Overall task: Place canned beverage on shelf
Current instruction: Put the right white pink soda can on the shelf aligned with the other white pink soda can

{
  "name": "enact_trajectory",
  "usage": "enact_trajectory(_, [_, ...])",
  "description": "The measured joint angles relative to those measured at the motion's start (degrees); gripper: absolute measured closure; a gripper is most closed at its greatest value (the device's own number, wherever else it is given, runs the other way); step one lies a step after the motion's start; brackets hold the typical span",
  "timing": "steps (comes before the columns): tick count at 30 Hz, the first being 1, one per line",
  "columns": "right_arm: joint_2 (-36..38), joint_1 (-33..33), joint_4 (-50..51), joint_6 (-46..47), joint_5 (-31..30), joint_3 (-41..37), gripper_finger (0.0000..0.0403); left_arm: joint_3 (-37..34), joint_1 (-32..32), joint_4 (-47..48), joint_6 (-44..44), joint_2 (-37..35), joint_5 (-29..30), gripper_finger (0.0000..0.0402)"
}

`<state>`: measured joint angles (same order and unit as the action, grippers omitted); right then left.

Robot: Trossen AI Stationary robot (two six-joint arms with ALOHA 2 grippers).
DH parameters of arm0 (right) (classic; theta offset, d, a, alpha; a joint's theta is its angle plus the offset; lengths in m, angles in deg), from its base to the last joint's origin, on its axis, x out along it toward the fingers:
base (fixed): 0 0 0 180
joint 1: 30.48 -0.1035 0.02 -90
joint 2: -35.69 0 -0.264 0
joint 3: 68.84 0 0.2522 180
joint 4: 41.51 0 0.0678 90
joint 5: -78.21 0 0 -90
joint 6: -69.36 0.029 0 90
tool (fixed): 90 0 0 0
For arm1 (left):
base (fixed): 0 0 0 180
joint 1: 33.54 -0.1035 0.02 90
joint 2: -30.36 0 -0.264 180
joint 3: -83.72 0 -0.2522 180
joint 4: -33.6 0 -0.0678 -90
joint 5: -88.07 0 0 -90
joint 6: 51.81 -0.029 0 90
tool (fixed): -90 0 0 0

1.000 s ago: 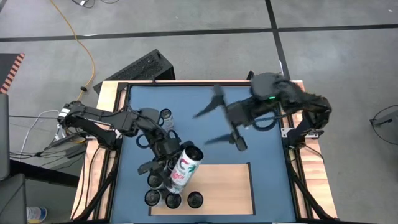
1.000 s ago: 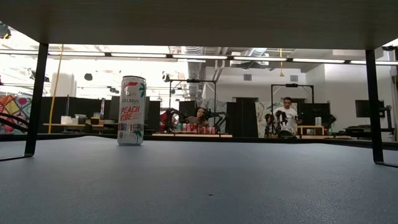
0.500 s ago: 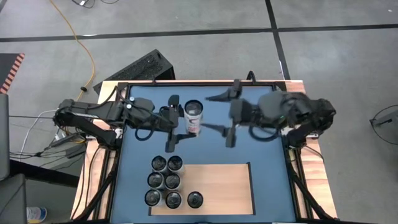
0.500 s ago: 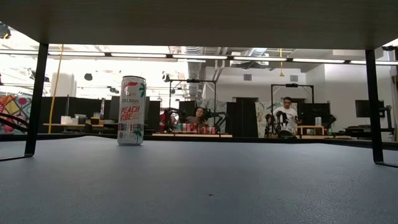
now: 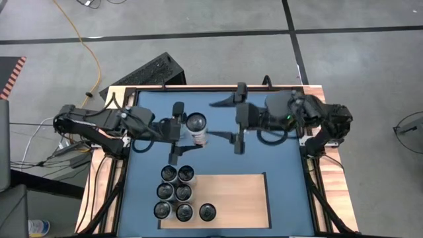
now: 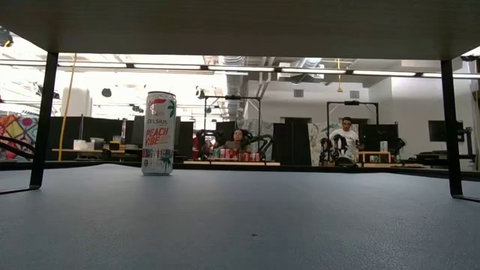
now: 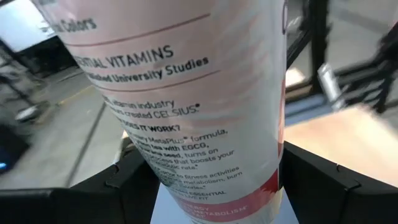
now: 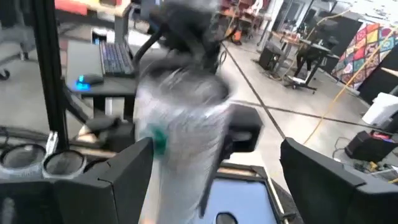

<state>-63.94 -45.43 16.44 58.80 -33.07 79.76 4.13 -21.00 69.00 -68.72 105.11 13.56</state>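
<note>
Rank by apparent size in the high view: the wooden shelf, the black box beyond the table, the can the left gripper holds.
1. Shelf, largest.
2. Black box.
3. Can in the left gripper, smallest, though it is lifted nearer the camera, which inflates it.

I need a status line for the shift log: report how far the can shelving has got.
Done: seven cans stand at the shelf's left end. In hand: the left gripper holds a can above the blue table, facing the right gripper, jaws open. Left: placing that can and the one still standing on the blue table on the shelf.
</note>
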Motion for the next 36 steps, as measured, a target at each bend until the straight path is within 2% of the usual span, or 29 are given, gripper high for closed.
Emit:
enact_trajectory(3, [0.2,1.0,0.0,-0.1,2.1,0.1,0.0069,0.0,0.4,2.3,-2.4,0.2,2.8,0.0130])
enact_trajectory(8, [0.2,1.3,3.3,0.8,6.4,0.0,0.0069,-0.7,0.4,3.3,-3.4,0.3,3.4,0.0129])
enact_trajectory(15, [0.1,1.2,7.7,-0.4,4.0,0.0,0.0069,-0.7,0.4,5.7,-3.6,0.3,5.7,0.0129])
enact_trajectory(20, [-0.9,1.9,7.2,-0.4,4.7,0.1,0.0069,-0.7,0.5,3.7,-3.2,0.3,3.4,0.0129])
enact_trajectory(22, [-1.2,2.5,6.9,-0.2,7.4,0.0,0.0069,-0.7,0.5,2.8,-3.1,0.3,2.8,0.0129])
enact_trajectory(25, [-1.0,4.0,2.7,0.0,14.9,-0.2,0.0069,-0.7,0.6,2.8,-3.1,0.3,3.0,0.0129])
enact_trajectory(36, [-2.0,5.9,0.8,-1.8,19.8,-1.0,0.0069,-0.7,0.6,0.0,-4.0,0.3,3.3,0.0129])
